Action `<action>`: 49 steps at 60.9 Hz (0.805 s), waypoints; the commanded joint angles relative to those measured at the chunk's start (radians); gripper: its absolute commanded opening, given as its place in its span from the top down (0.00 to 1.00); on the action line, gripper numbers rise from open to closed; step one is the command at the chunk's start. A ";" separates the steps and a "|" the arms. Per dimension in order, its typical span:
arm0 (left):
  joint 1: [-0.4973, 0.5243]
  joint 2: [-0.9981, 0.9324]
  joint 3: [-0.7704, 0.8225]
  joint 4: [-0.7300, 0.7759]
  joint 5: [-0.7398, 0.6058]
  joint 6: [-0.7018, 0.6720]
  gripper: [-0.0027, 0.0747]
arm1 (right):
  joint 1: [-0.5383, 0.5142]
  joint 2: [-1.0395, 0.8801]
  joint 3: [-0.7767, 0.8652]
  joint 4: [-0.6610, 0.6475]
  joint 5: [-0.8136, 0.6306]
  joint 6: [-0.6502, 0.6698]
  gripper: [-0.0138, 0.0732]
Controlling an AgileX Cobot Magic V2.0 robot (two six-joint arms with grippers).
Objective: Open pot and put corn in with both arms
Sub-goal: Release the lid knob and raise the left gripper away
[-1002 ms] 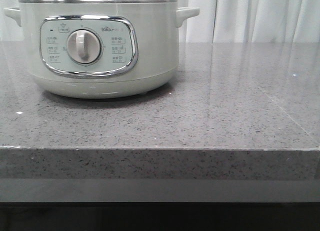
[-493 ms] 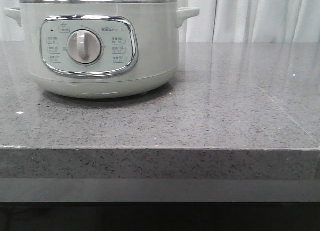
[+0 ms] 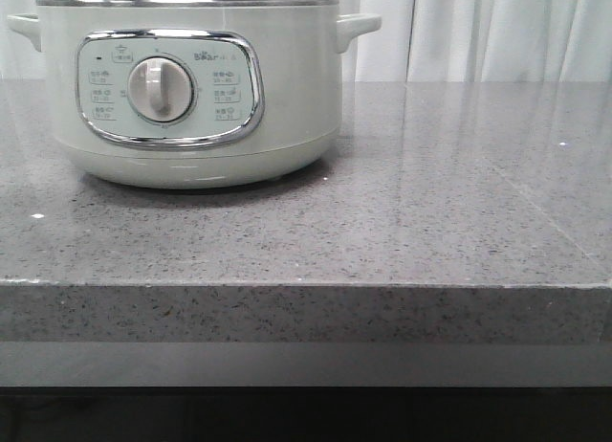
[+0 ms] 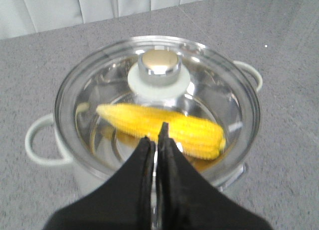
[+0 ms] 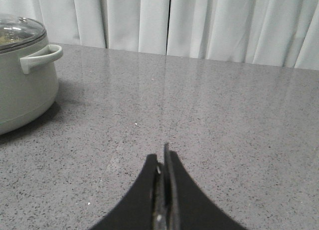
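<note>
The pale grey-green pot (image 3: 191, 88) stands at the back left of the grey counter, its dial facing me. Its glass lid (image 4: 157, 98) with a chrome knob (image 4: 159, 67) is on. The yellow corn (image 4: 162, 128) lies inside the pot, seen through the lid in the left wrist view. My left gripper (image 4: 155, 140) is shut and empty, hanging above the lid's near rim. My right gripper (image 5: 162, 158) is shut and empty above bare counter, well to the right of the pot (image 5: 22, 75). Neither gripper shows in the front view.
The speckled grey counter (image 3: 430, 203) runs to a front edge (image 3: 306, 284) close to the camera. White curtains (image 5: 199, 23) hang behind the counter. The pot's right handle (image 5: 42, 57) sticks out toward the right gripper's side.
</note>
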 commanded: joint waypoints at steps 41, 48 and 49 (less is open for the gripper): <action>-0.005 -0.737 0.700 -0.086 -0.381 -0.009 0.99 | 0.001 0.009 -0.029 -0.001 -0.085 -0.008 0.92; -0.005 -0.737 0.700 -0.086 -0.381 -0.009 0.99 | 0.001 0.009 -0.029 -0.001 -0.085 -0.008 0.92; -0.005 -0.737 0.700 -0.086 -0.381 -0.009 0.99 | 0.001 0.009 -0.029 -0.001 -0.085 -0.008 0.92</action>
